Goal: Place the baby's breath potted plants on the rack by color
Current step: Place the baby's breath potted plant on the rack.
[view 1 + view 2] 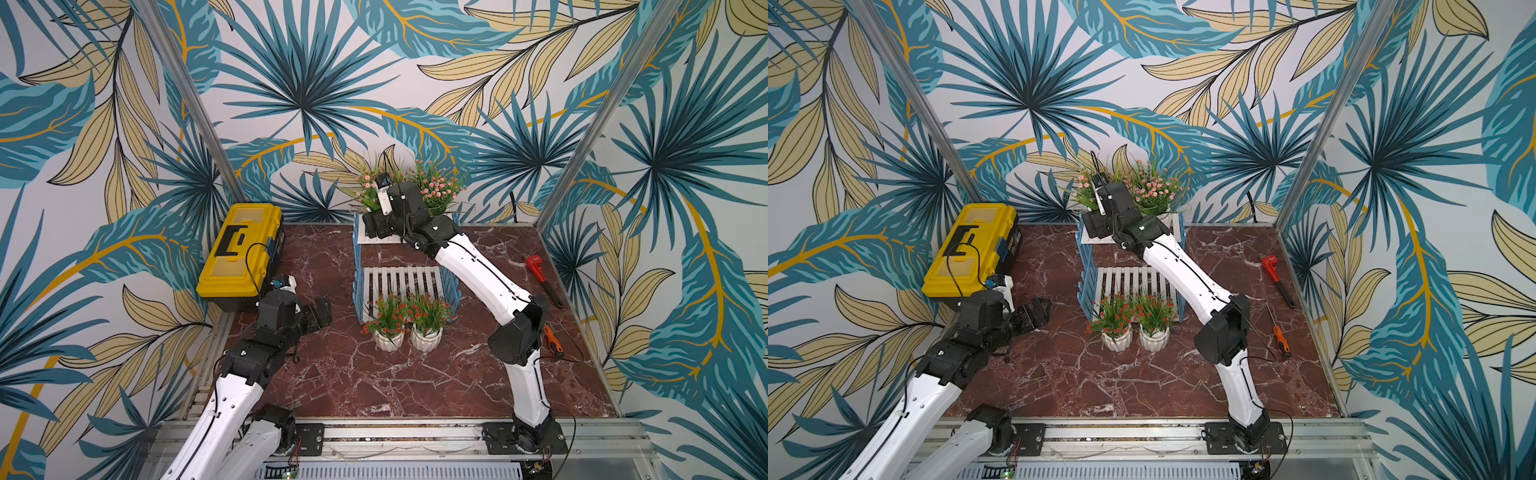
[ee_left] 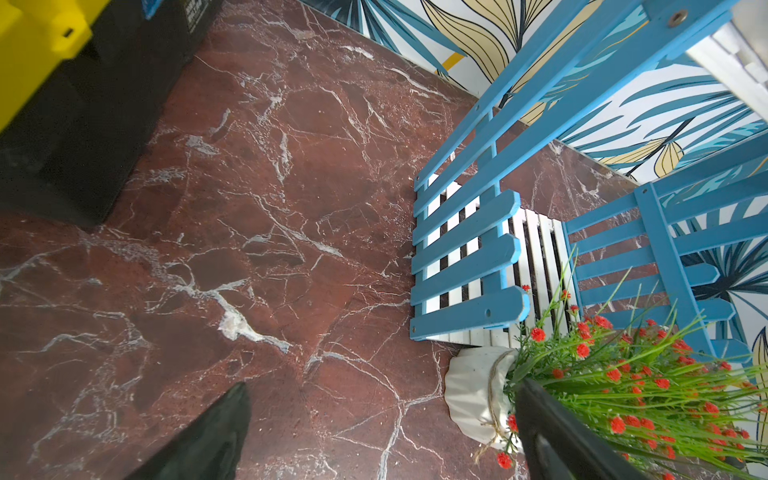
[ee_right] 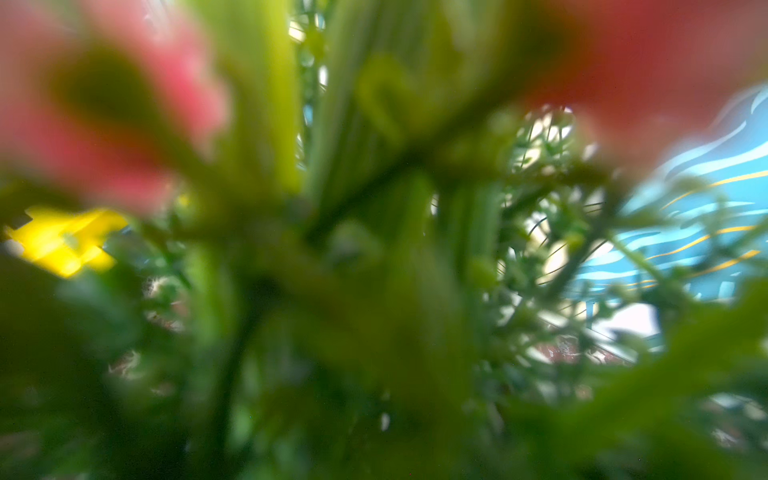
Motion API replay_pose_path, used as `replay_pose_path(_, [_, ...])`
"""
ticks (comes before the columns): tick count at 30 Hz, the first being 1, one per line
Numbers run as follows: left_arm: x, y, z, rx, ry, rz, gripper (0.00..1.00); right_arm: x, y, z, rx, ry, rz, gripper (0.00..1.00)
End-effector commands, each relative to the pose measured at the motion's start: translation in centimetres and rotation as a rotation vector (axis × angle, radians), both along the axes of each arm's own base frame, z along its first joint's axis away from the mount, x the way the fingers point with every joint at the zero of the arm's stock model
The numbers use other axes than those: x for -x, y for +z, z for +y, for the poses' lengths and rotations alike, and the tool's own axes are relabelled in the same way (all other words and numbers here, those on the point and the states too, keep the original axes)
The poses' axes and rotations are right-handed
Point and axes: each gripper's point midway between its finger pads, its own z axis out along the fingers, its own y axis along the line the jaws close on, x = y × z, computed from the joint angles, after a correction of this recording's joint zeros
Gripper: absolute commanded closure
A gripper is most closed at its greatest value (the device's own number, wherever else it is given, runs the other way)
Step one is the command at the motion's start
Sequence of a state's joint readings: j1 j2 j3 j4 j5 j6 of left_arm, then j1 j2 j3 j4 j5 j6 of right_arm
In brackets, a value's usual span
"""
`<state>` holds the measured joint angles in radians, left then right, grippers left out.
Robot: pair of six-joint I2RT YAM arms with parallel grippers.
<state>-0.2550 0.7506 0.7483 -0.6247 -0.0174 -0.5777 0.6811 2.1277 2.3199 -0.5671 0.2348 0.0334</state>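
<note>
Near: red plants (image 1: pixel 388 320) on table, just before rack (image 1: pixel 399 282) lower shelf, not yet shelved. Left claw (image 1: pixel 319 314) near them, spread wide, empty. Far: pink plants (image 1: pixel 438 187) on top shelf; right claw (image 1: pixel 372 226) buried beside foliage, so we cannot tell its opening. We fear pull-back snagging sprigs, toppling pot.

Three walls (image 1: pixel 299 83) close in the space, papered with big teal, blue and tan palm leaves on a pale ground, and a slim metal post (image 1: pixel 192 95) stands in each back corner. The counter (image 1: pixel 374 382) is dark red marble with white veins, evenly lit, edged at the front by an aluminium rail (image 1: pixel 415 434)
</note>
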Motion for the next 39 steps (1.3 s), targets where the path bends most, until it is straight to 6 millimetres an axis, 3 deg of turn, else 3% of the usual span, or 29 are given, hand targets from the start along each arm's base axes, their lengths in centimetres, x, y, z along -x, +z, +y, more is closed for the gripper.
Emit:
replay_pose_path(1, [0.0,-0.2,-0.2,0.012,-0.003,-0.003,0.01,0.3,-0.3,-0.8,0.0,-0.016,0.018,0.7])
replay_pose_path(4, [0.0,-0.2,-0.3,0.013,-0.004,0.0,0.01,0.3,-0.3,-0.8,-0.007,-0.018,0.018,0.65])
replay_pose_path(11, [0.0,-0.2,-0.3,0.018,-0.007,0.0,0.01,0.6,0.1,-1.1,-0.038,-0.033,0.02,0.63])
replay_pose_path(14, [0.0,-0.3,-0.4,0.015,-0.009,0.004,0.01,0.6,-0.1,-1.1,-0.04,-0.039,0.023,0.56])
replay_pose_path(20, [-0.1,-0.2,-0.5,0.014,-0.016,0.003,0.01,0.7,-0.3,-0.9,-0.044,-0.029,0.034,0.55])
replay_pose_path(25, [-0.3,-0.2,-0.7,0.02,-0.022,0.013,0.01,0.8,0.0,-1.2,-0.034,-0.036,0.021,0.25])
replay_pose_path(28, [-0.4,-0.3,-0.7,0.022,-0.02,0.018,0.01,1.0,0.4,-1.4,-0.031,-0.032,0.016,0.15])
replay_pose_path(33, [-0.5,-0.2,-0.7,0.018,-0.02,0.019,0.01,1.2,0.7,-1.4,-0.034,-0.027,0.009,0.07])
replay_pose_path(34, [-0.5,-0.1,-0.7,0.016,-0.021,0.016,0.01,1.2,0.7,-1.4,-0.037,-0.024,0.008,0.01])
replay_pose_path(39, [-0.6,-0.1,-0.7,0.014,-0.022,0.017,0.0,1.3,1.5,-1.2,-0.065,-0.012,-0.006,0.01])
